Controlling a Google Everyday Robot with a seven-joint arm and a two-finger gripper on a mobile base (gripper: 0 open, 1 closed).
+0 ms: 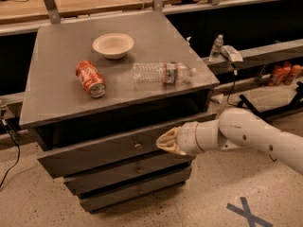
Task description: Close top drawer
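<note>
The top drawer (94,156) is a wide dark-grey front with a small metal knob (137,145) at its centre. It stands out from the cabinet, with a dark gap above it under the tabletop. My gripper (164,141) is at the right half of the drawer front, just right of the knob. Its fingers are together and its tip is against the panel. It holds nothing. Two shallower grey drawers (128,172) sit below.
On the cabinet top (57,56) are a white bowl (113,45), a red can (91,78) on its side and a lying plastic bottle (163,73). A small bottle (216,47) stands on a ledge at the right. Blue tape (246,212) marks the floor.
</note>
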